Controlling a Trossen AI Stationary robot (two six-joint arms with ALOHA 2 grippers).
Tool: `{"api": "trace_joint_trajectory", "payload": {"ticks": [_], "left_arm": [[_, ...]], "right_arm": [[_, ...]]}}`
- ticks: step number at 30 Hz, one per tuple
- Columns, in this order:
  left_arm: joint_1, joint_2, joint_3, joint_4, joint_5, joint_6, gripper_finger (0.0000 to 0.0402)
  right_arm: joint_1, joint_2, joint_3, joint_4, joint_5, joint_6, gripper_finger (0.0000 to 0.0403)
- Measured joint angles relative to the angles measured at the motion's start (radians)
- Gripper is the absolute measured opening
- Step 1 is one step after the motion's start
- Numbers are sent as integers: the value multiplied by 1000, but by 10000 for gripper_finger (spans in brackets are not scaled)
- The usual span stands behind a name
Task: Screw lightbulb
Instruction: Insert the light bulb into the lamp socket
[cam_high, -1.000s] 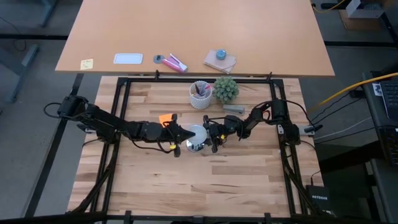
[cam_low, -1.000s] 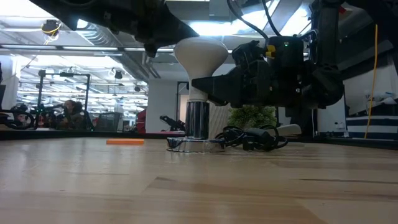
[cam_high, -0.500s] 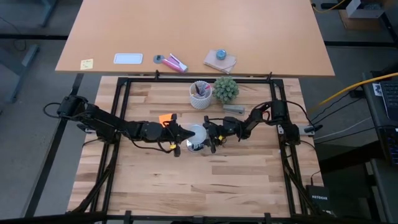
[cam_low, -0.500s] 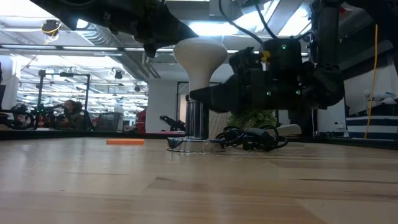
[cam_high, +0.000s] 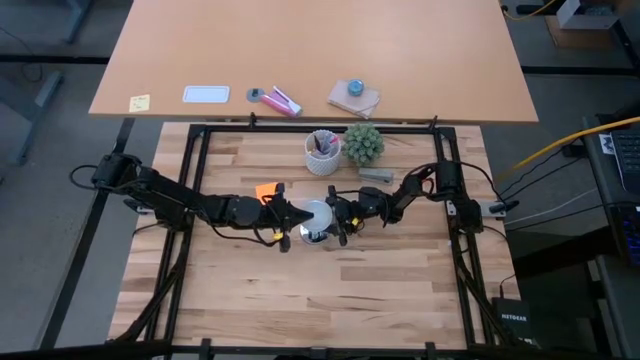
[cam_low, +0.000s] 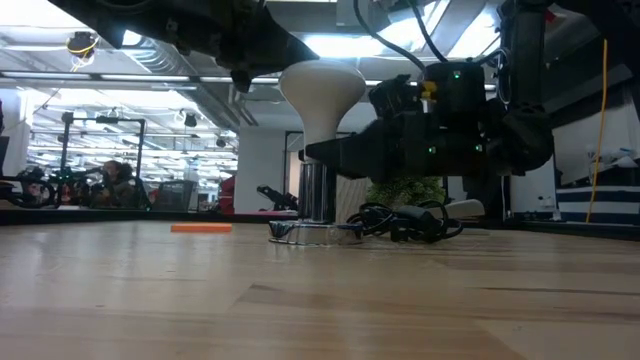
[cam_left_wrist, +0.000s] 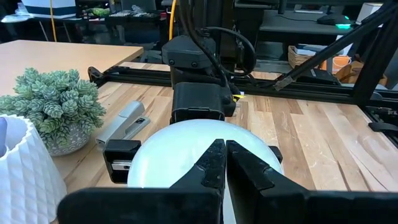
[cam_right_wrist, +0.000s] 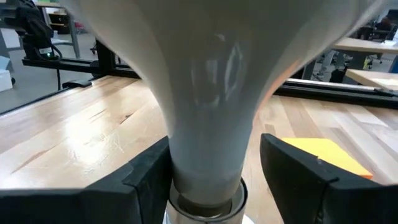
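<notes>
1. Since a second ago the right gripper (cam_low: 325, 152) has barely moved along the lightbulb (cam_low: 322, 95), staying at the narrow neck just above the metal socket (cam_low: 318, 200); over the last half second nothing visibly shifts.
2. At far left of the table, the left arm reaches in toward the centre, and the left gripper (cam_high: 288, 215) sits against the left side of the bulb's dome. Its wrist view shows the two dark fingers (cam_left_wrist: 208, 171) pressed together, their tips resting over the white dome, not around it.
3. At the centre, the lightbulb (cam_high: 314, 214) stands upright, base down in the shiny socket, which rests on the wooden table (cam_high: 300, 290). An orange note (cam_high: 266, 191) lies just behind and left of it.
4. From the right, the right gripper (cam_right_wrist: 208, 171) straddles the bulb's neck; its fingers (cam_right_wrist: 146, 177) stand on either side, spread apart. I cannot tell whether they touch the glass.
5. Behind the bulb stand a white cup (cam_high: 322, 152) and a small plant (cam_high: 364, 144).
</notes>
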Motion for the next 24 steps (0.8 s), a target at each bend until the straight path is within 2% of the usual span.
{"api": "trace_joint_trajectory", "payload": {"ticks": [10,24], "left_arm": [[0,1,0,-1,-2,-6,5],[0,1,-1,0,-2,-18,5]], "right_arm": [[0,-15,-48,20,9,-41,232],[0,-154,-175,2,8,-50,232]]}}
